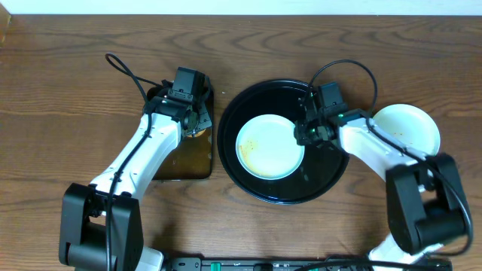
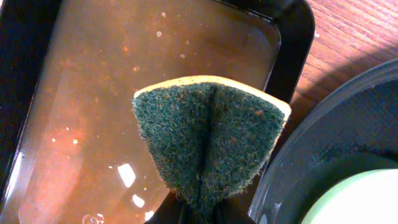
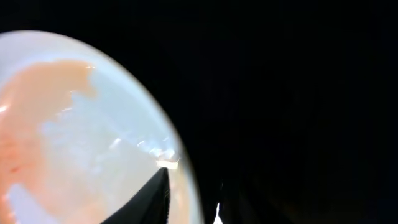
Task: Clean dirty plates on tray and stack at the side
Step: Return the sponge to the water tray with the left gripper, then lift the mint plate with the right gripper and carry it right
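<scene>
Arms forward, right wrist (image 1: 329, 113) at plate (image 1: 269, 147)

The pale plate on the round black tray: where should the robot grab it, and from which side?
The plate lies flat in the tray, so only its thin raised rim offers a hold. Probably pinch the right rim, coming from the right: the right tool sits at that edge, while the left tool holds the sponge.

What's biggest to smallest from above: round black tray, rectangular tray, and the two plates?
1. round black tray
2. rectangular tray, partly hidden by the left arm
3. plate on the tray and plate at the side: they look alike, so no ranking; the side one is partly covered.
</scene>
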Available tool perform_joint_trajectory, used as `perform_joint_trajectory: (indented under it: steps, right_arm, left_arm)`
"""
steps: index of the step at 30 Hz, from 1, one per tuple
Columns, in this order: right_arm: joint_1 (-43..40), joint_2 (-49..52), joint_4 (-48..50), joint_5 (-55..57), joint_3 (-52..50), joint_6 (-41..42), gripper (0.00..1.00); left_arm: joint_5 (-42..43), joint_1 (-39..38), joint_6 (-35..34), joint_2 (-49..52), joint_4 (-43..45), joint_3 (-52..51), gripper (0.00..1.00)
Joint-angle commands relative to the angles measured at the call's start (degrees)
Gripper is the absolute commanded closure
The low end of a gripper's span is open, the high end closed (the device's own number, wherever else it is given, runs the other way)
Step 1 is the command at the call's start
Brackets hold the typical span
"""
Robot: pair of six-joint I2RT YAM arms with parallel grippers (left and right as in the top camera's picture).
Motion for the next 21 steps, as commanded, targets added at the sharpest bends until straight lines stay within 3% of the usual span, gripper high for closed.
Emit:
perform_joint_trajectory:
  steps: [1, 5, 10, 21]
  right_arm:
    - [-0.2, 4.7, 1.9, -1.7, 0.1, -1.1, 0.76]
    - [-0.8, 4.7, 2.5, -5.5, 0.1, -4.3, 0.97]
    - [-0.8, 4.7, 1.7, -13.7, 0.1, -9.0, 0.99]
    - [-2.8, -1.1, 3.5, -15.2, 0.1, -9.0, 0.99]
  left_arm:
    - [-1.2, 0.3, 0.5, 0.5, -0.1, -0.7, 0.89]
    - [-1.2, 0.3, 0.5, 0.5, -0.1, -0.7, 0.89]
    - [-1.2, 0.3, 0.5, 0.5, -0.1, -0.7, 0.89]
    - [-1.2, 0.3, 0.5, 0.5, -0.1, -0.7, 0.89]
